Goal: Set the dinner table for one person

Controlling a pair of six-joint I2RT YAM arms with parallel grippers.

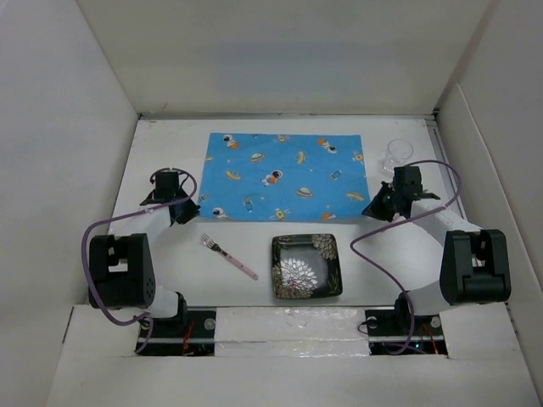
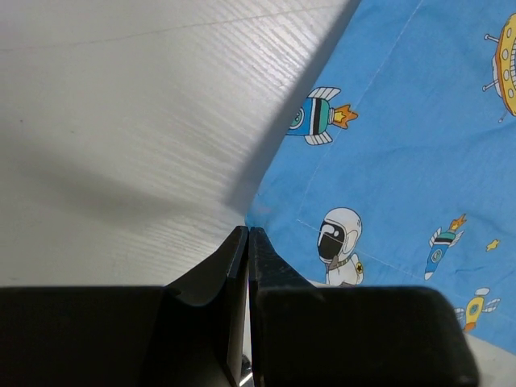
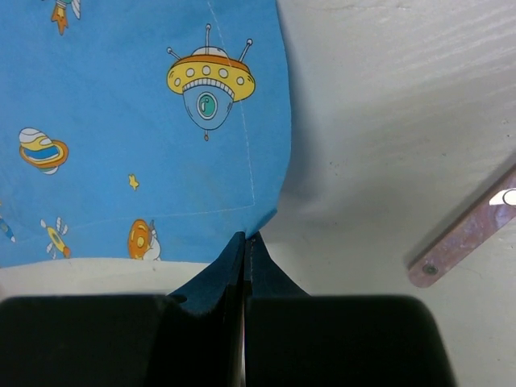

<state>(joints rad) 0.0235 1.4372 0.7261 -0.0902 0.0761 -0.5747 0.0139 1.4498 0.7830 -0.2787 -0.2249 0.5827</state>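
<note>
The blue space-print placemat (image 1: 287, 176) lies at the back middle of the white dinner table (image 1: 170, 280). My left gripper (image 1: 188, 212) is shut on its near left corner; in the left wrist view the fingertips (image 2: 247, 234) meet at the corner of the cloth (image 2: 387, 161), which casts a shadow on the table. My right gripper (image 1: 374, 209) is shut on the near right corner; in the right wrist view the tips (image 3: 244, 239) pinch the cloth (image 3: 145, 121). A black flowered square plate (image 1: 305, 266) and a pink-handled fork (image 1: 227, 256) lie in front of the placemat.
A clear glass (image 1: 396, 155) stands at the back right, just behind my right gripper. A pink strip (image 3: 463, 238) lies on the table at the right of the right wrist view. White panels (image 1: 68, 127) wall in the table on the left, back and right.
</note>
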